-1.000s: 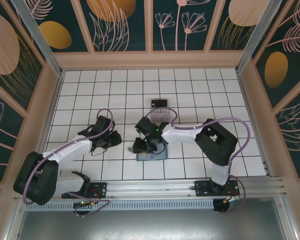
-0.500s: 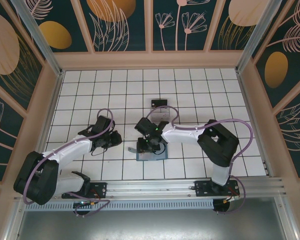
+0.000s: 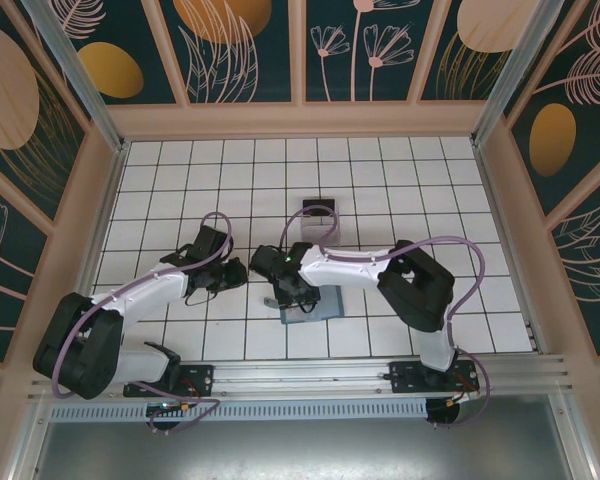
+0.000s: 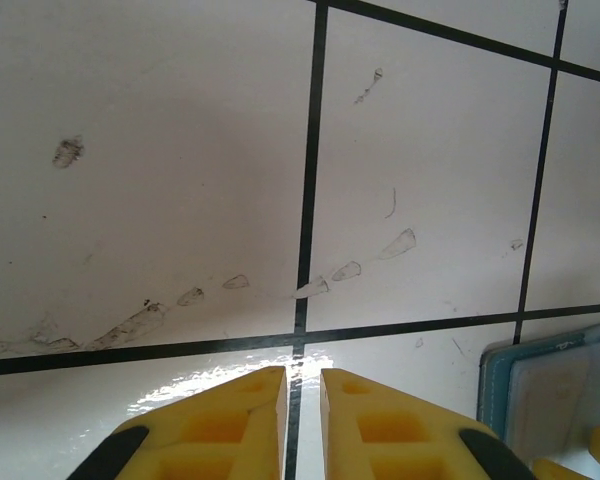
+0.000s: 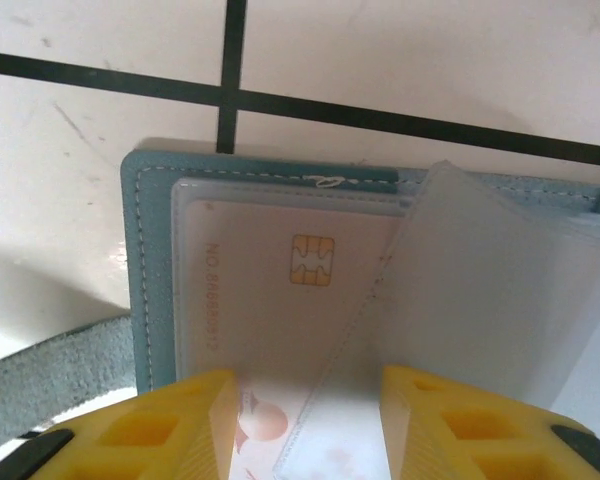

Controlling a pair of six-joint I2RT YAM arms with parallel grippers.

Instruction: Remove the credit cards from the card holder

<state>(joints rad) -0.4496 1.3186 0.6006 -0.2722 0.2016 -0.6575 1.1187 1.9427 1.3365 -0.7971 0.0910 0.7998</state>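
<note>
While your left tool (image 4: 302,400) hangs low over the white tiled table (image 4: 180,150), its yellow fingers (image 4: 240,425) are drawn almost together, with a thin slit between them and nothing in it. Just to its right you can see a corner of the teal card holder (image 4: 492,385), lying open on the table. Your right tool (image 5: 305,415) is over the holder with its jaws well apart, straddling the lower edge of the pale card (image 5: 270,300) without gripping it. That card sits in a clear sleeve (image 5: 185,300) of the holder, gold chip (image 5: 311,260) up. Right of it a second sleeve (image 5: 480,290) lies aslant. Farther back, the dark card (image 3: 320,207) lies apart from the holder.
</note>
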